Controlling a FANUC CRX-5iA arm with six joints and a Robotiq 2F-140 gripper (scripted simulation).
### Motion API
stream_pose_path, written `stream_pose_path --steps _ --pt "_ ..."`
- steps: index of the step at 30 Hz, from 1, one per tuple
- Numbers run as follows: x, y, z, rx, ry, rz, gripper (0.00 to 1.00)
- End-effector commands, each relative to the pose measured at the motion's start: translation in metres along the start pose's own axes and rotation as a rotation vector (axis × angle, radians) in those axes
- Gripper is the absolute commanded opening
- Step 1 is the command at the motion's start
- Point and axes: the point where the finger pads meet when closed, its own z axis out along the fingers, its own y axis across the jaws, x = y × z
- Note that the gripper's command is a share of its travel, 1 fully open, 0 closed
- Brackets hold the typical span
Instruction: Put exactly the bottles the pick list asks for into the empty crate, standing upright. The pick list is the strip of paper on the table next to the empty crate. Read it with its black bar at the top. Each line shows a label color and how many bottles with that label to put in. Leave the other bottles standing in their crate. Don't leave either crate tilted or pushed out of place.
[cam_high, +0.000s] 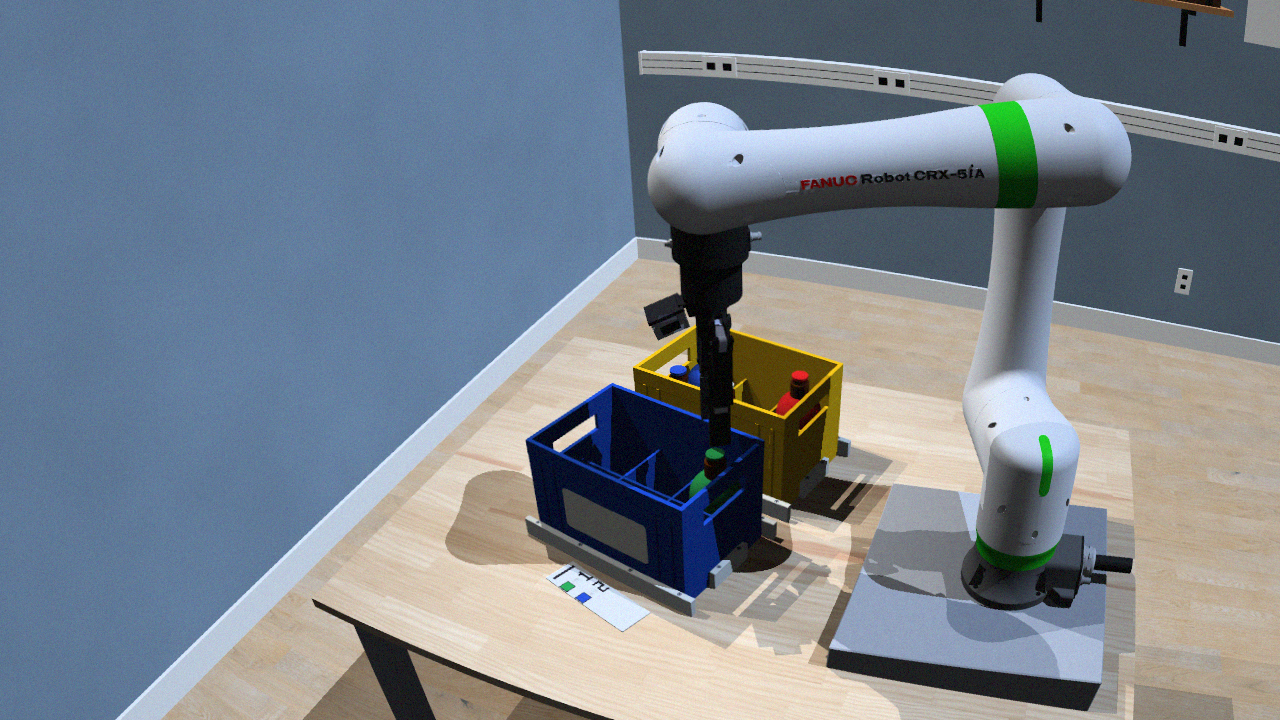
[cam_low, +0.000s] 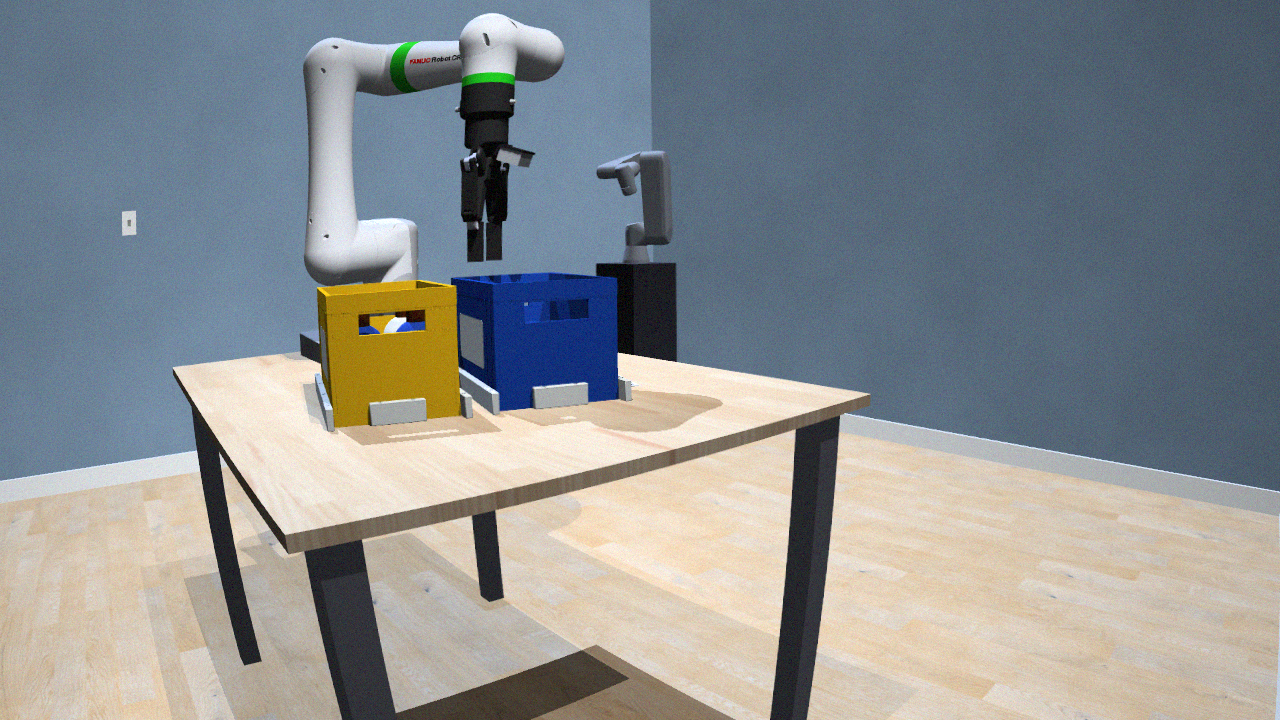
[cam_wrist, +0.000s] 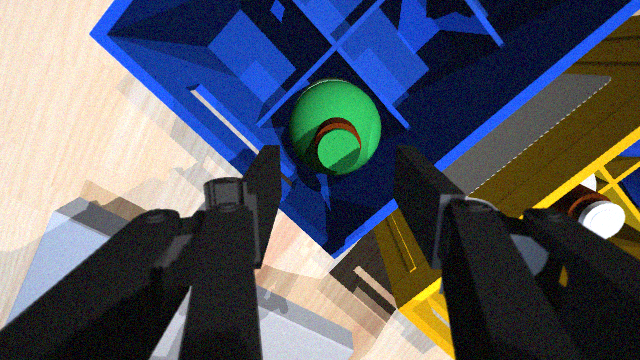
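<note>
My gripper is open and empty, its fingertips above the blue crate. A green bottle stands upright in that crate's corner compartment, below and between the parted fingers. The yellow crate beside it holds a red bottle, blue-capped bottles partly hidden by the gripper, and a white-capped bottle. Both crates sit level. The pick list shows green 1 and blue 2.
Low grey rails stand around both crates. The two crates are close together, with high walls. The robot's grey base plate is on the table right of the crates in the top view.
</note>
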Motion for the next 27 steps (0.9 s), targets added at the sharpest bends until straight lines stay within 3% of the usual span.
stream_pose_path --steps 1,10,27 --pt "0.0 0.0 -0.009 -0.001 0.001 0.0 0.44" --pt "0.0 0.0 -0.024 -0.001 0.001 0.0 0.44" --pt "0.006 0.077 -0.024 -0.001 0.001 0.0 0.44"
